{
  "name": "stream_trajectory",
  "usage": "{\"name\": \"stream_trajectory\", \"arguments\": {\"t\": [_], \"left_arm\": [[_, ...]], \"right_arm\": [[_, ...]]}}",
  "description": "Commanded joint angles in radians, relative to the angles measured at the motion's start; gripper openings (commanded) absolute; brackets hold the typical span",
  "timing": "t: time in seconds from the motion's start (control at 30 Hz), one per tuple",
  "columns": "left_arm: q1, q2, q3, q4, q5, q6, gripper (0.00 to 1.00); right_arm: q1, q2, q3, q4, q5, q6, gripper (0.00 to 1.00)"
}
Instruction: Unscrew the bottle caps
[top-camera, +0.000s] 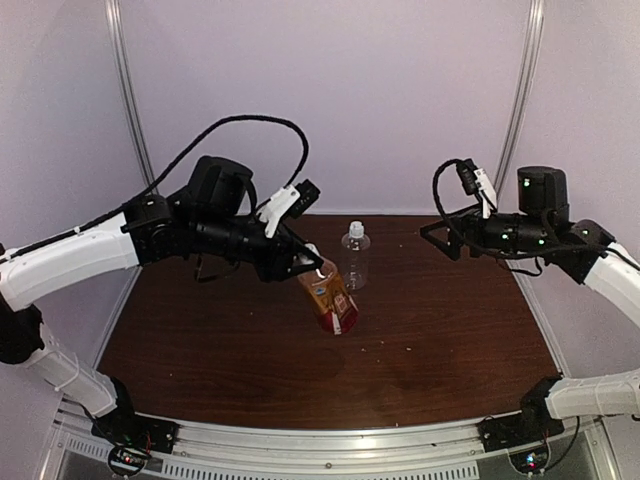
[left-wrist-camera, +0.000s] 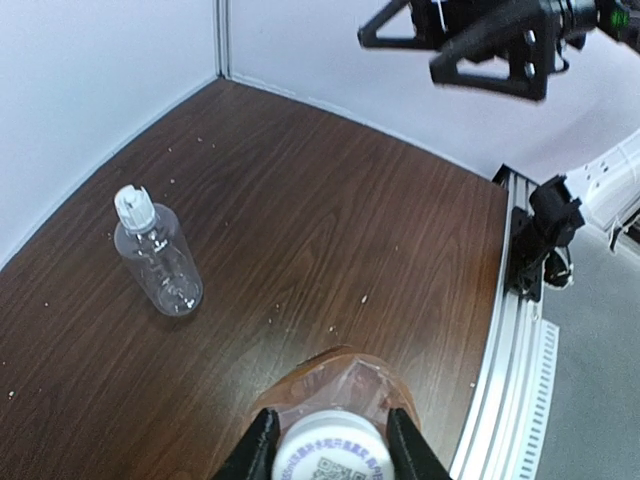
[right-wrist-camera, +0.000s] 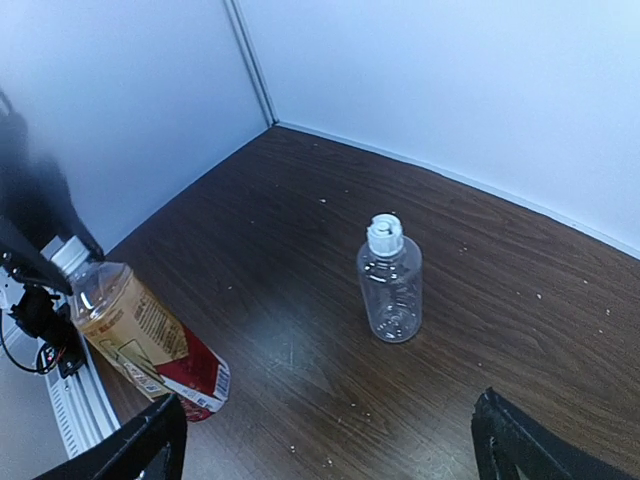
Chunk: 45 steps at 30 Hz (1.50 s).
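Nearest of all is a white cap (left-wrist-camera: 331, 452), right under the left wrist camera. The left gripper (left-wrist-camera: 331, 445) pinches it with one finger on each side, so it is squeezed tight on the cap. That looks like the right hold for twisting the cap off.

Below the cap is the orange bottle (top-camera: 330, 298). It leans over. Its bottom hangs above the table (top-camera: 450, 340) and its top is up in the gripper. I think it leans because the arm reaches in from the side. Nothing holds the fat part of the bottle, so a twist may just spin the whole bottle around.

A bit farther back stands the clear bottle (top-camera: 355, 258). It is straight up, near the orange one but not touching it. Its own small cap (top-camera: 354, 229) is on, and nobody is touching it yet.

Farthest off is the right gripper (right-wrist-camera: 330, 400). It hangs in the air with its fingers spread wide, holding nothing, well apart from both bottles. It could come over and hold the orange bottle steady.
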Motion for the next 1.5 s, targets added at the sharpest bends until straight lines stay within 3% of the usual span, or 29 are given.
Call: {"name": "stream_trajectory", "arguments": {"t": [0.0, 0.27, 0.5, 0.8, 0.97, 1.47], "left_arm": [[0.034, -0.021, 0.074, 0.116, 0.027, -0.123, 0.18], [0.05, -0.001, 0.119, 0.193, -0.004, -0.347, 0.14], [0.05, 0.002, 0.112, 0.235, 0.021, -0.409, 0.13], [0.05, -0.01, 0.067, 0.245, 0.063, -0.438, 0.11], [0.051, -0.025, 0.047, 0.257, 0.068, -0.44, 0.1], [0.05, -0.045, 0.023, 0.271, 0.095, -0.439, 0.09]], "right_arm": [[0.131, 0.003, -0.002, 0.1, 0.029, -0.011, 1.0], [0.36, 0.064, 0.026, 0.132, 0.222, -0.046, 1.0], [0.489, 0.196, 0.114, 0.088, 0.388, -0.108, 1.0], [0.511, 0.291, 0.156, 0.083, 0.413, -0.168, 0.97], [0.512, 0.303, 0.16, 0.088, 0.412, -0.184, 0.91], [0.513, 0.327, 0.149, 0.094, 0.4, -0.249, 0.85]]}}
